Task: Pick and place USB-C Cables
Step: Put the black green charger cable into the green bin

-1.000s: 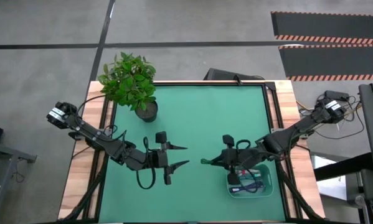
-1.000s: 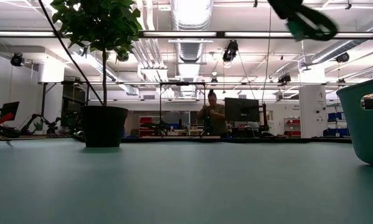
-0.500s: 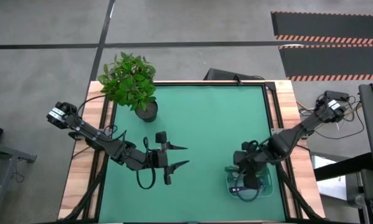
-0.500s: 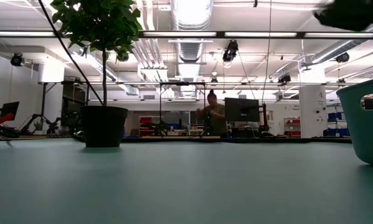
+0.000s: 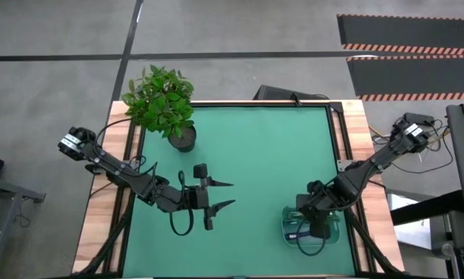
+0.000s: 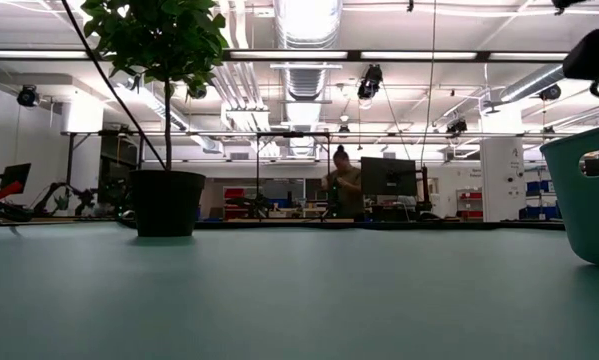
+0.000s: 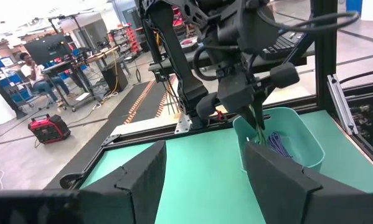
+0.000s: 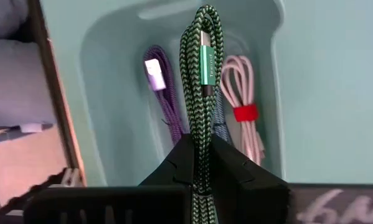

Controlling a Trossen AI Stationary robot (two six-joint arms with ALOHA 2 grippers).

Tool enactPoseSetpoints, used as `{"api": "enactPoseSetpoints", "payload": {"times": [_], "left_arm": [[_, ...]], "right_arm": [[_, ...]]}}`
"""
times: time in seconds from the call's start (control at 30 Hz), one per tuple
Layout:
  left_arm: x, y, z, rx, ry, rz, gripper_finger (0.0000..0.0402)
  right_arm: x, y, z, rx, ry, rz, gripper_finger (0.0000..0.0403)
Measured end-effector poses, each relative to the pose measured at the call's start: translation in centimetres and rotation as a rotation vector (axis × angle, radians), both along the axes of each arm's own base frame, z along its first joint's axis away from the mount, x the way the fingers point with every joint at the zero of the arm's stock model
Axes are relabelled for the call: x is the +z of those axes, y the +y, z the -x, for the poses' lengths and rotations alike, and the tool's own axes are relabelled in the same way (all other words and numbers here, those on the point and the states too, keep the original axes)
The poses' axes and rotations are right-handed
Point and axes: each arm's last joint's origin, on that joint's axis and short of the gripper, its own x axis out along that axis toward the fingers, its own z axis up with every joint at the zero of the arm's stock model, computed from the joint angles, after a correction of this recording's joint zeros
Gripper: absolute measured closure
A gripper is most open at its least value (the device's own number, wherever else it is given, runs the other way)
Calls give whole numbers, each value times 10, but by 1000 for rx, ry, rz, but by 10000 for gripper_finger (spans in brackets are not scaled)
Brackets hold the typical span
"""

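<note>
R pincer (image 8: 198, 163) clamped on green cable (image 8: 200, 74), hanging right above the teal bin (image 8: 105, 81). Purple cable (image 8: 164, 93) + white/red cable (image 8: 239, 106) lie inside the bin. L pincer (image 5: 222, 195) spread open w/ nothing in it, well apart from bin, mid tabletop (image 5: 262, 147).

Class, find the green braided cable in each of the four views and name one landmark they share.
High view: hidden under the right gripper above the teal bin, lower right.
Low view: not visible; only the bin's wall at the right edge.
Left wrist view: green cable hangs from the right gripper into the bin.
Right wrist view: centre, clamped between the jaws, over the bin.
Shared landmark: the teal bin.
</note>
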Motion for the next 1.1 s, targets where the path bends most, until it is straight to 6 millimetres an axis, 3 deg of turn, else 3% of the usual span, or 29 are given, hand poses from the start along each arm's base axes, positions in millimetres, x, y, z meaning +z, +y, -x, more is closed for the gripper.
{"api": "enactPoseSetpoints", "payload": {"times": [0.37,0.7,1.1], "left_arm": [[0,0,0,0,0,0,201],[0,0,0,0,1,-1,201],[0,0,0,1,1,-1,201]], "right_arm": [[-16,-3,3,18,-2,48,388],[-16,-2,1,47,-60,75,388],[-41,19,-6,110,24,161,388]]}}
